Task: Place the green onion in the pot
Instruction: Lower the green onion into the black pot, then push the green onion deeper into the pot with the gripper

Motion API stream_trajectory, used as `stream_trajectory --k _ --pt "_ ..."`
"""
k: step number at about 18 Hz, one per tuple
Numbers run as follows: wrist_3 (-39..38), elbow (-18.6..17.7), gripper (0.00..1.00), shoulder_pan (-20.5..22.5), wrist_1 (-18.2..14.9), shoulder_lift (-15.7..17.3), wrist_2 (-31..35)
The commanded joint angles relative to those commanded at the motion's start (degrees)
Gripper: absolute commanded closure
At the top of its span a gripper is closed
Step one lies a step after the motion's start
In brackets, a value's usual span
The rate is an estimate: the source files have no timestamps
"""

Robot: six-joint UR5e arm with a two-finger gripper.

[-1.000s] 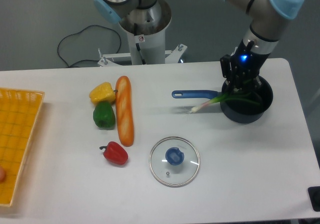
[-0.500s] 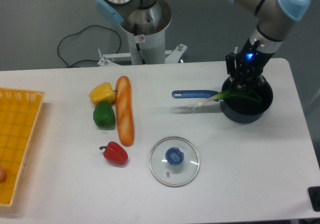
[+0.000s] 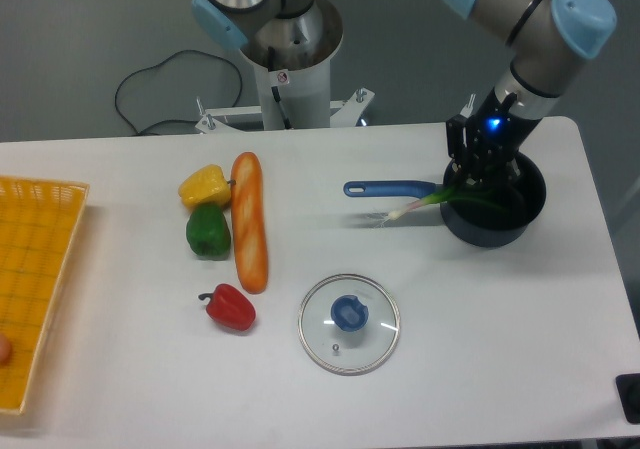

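Nearest the lower edge of the frame, a round glass lid (image 3: 349, 323) with a blue knob is lying flat on the white bench (image 3: 480, 369), a little right of centre. Just to its left a red pepper (image 3: 231, 307) is sitting on its side. At the far left edge a yellow basket (image 3: 35, 279) is resting on the bench, partly cut off by the frame.

Farther up, a long bread loaf (image 3: 249, 221) is lying nearly upright in the picture, left of centre. A green pepper (image 3: 207, 231) is sitting against its left side, and a yellow pepper (image 3: 204, 185) is sitting just above the green one, also beside the loaf.

In the right half of the frame the pot (image 3: 500, 219) is standing on the bench, its blue handle pointing left toward the centre. The green onion (image 3: 430, 202) is held in the pincer above the pot's left rim: its green leaves are reaching over the opening of the pot, while its white bulb end is sticking out to the left and hanging just below the handle, above the bench.

The pincer (image 3: 484, 172) is hanging down over the left part of the pot, right at the green leaves, with a blue light glowing on the wrist above it. Its fingers are dark against the dark pot, but they are clamped on the onion.

At the top of the frame the arm's grey base column (image 3: 290, 59) is standing behind the bench, with a black cable (image 3: 150, 89) looping on the floor to its left.
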Motion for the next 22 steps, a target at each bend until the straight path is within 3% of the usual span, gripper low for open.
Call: stream_trajectory --k 22 --pt "3.9 -0.4 0.83 1.8 3.9 -3.6 0.1"
